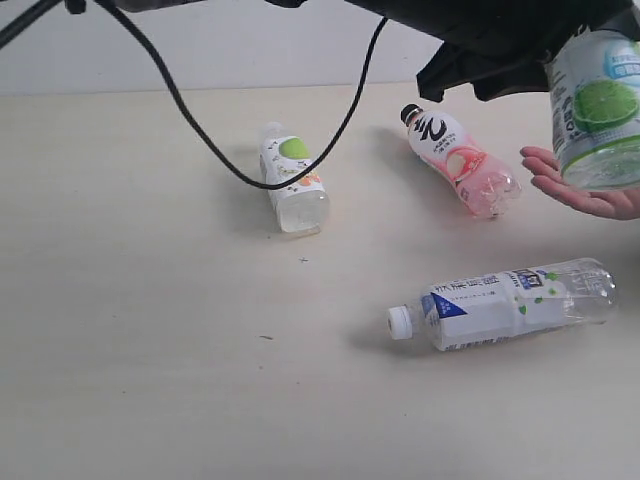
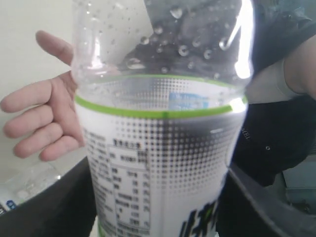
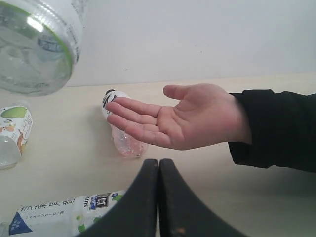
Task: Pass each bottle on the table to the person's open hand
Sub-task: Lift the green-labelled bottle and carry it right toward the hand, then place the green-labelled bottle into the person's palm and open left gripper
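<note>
L claw (image 2: 158, 197) clamped on clear lime-label plastic bottle (image 1: 598, 110), near-vertical, base not yet over bare open palm (image 3: 190, 118); R claw (image 3: 158, 197) closed.

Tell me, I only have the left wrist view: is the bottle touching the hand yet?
Observer: No. In the right wrist view the held bottle hangs higher than the hand, with a clear gap between them.
Operator: Is the other arm free?
Observer: Yes. The right gripper is shut and holds nothing.
Operator: How many remain?
Observer: Three lie on the table: a green-label bottle, a pink bottle and a blue-label bottle.
</note>
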Available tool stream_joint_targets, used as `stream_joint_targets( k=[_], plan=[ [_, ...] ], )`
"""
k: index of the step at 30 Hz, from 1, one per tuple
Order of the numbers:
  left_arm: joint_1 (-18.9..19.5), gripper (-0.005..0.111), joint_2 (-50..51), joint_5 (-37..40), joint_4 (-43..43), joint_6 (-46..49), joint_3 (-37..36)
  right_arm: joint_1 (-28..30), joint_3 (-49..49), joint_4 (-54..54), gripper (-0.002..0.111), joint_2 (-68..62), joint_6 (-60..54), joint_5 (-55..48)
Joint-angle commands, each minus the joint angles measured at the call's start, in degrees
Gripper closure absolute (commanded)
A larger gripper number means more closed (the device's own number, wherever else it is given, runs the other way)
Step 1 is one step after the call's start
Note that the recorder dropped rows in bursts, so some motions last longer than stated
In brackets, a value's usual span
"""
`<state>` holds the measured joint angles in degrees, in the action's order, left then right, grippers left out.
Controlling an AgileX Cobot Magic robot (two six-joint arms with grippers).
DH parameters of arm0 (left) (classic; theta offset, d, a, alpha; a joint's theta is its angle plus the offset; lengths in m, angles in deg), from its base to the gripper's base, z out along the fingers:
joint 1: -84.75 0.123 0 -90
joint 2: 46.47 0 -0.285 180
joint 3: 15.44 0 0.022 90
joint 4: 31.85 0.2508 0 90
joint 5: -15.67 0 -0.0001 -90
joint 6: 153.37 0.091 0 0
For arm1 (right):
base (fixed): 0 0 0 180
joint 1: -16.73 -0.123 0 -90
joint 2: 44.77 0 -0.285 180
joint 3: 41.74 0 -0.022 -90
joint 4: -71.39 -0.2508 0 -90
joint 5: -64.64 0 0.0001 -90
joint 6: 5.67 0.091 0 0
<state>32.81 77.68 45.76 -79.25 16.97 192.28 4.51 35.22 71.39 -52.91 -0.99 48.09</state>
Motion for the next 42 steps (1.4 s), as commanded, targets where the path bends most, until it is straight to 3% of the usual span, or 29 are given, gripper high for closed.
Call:
stream_joint_targets(
  k=[1, 13, 27, 37, 42],
  plan=[
    [-0.1, 0.107, 2.5, -0.7, -1.5, 2.1, 4.1, 0.3, 0.3, 0.0, 0.108, 0.4, 0.0, 0.3],
    [0.4, 0.107, 4.9, -3.6, -7.0, 6.4, 5.2, 0.3, 0.3, 0.0, 0.108, 0.4, 0.0, 0.3],
    [3.9, 0.107, 6.9, 1.4, -8.1, 9.7, 5.2, 0.3, 0.3, 0.0, 0.108, 0.4, 0.0, 0.3],
    [3.1, 0.106, 13.3, -2.1, -20.9, 14.8, 5.2, 0.3, 0.3, 0.0, 0.108, 0.4, 0.0, 0.3],
    [2.2, 0.100, 16.7, -3.6, -36.2, 23.3, 5.2, 0.3, 0.3, 0.0, 0.108, 0.4, 0.0, 0.3]
  ],
)
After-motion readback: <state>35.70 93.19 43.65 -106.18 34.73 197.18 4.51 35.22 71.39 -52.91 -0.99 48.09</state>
